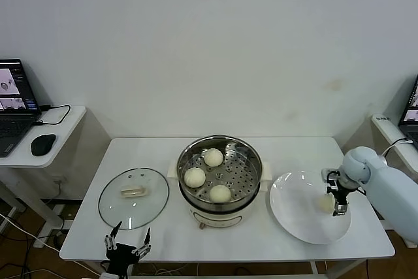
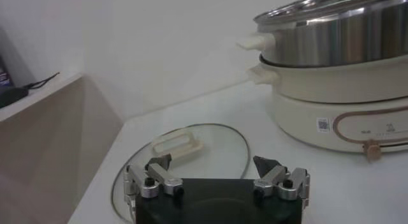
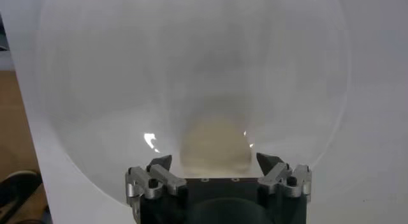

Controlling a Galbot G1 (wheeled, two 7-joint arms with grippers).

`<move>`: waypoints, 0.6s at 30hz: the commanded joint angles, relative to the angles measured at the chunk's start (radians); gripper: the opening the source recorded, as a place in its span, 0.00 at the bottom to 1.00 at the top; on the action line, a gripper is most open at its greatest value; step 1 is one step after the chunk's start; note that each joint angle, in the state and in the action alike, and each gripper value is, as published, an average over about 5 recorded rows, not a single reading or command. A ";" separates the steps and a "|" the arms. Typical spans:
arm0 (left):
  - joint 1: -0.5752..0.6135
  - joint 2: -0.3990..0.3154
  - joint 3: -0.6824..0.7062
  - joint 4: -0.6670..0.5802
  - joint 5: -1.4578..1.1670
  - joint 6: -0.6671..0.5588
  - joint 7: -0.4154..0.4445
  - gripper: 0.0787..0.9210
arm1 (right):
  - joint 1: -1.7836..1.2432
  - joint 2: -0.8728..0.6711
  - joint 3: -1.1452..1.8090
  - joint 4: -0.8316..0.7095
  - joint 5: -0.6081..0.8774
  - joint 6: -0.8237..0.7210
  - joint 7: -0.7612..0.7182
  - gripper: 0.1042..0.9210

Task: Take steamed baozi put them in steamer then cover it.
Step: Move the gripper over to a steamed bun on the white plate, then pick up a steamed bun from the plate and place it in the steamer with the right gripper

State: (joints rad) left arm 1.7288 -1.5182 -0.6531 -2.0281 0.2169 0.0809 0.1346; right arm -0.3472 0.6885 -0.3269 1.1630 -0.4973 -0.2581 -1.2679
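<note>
The white table [image 1: 163,240] carries 1 steamer [image 1: 220,181], 1 white plate [image 1: 297,217], 1 cover [image 1: 133,197] and 4 steamed baozi.

The steamer stands at the middle of the table, a shiny steel pot on a white base, uncovered, with its perforated tray showing. 3 of the baozi lie on that tray: 1 toward the back [image 1: 213,157], 1 toward the robot's left [image 1: 194,177] and 1 toward the front [image 1: 221,193], none of them touching another.

The plate lies on the robot's right, just beside the steamer. The 4th baozi [image 1: 324,203] sits on it toward its outer side (in the right wrist view it shows as a pale round lump [image 3: 213,146] directly between the jaw tips).

The cover lies flat on the table on the robot's left of the steamer, handle up, near the steamer but apart from it.

The right gripper [image 1: 338,200] is down over the plate with its fingers straddling that last baozi; the jaws stand apart on either side of it, and I cannot tell whether they press it yet.

The left gripper [image 1: 128,243] hangs at the front edge of the table, just in front of the cover, its 2 fingers spread wide and holding nothing.

On a side desk [image 1: 62,132] at far left sit 1 laptop [image 1: 16,106] and 1 mouse [image 1: 43,144].
</note>
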 commanded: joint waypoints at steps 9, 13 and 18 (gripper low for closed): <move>-0.001 -0.002 0.005 -0.004 0.001 -0.001 -0.001 0.88 | 0.032 -0.016 -0.004 0.016 0.034 -0.010 -0.001 0.63; -0.003 -0.002 0.006 -0.008 0.001 -0.001 -0.001 0.88 | 0.083 -0.051 -0.035 0.053 0.107 -0.029 -0.012 0.61; -0.007 -0.002 0.010 -0.008 0.004 -0.002 -0.004 0.88 | 0.213 -0.107 -0.133 0.131 0.278 -0.085 -0.038 0.61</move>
State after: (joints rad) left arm 1.7244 -1.5204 -0.6446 -2.0375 0.2181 0.0800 0.1322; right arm -0.2797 0.6443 -0.3596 1.2084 -0.4137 -0.2901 -1.2831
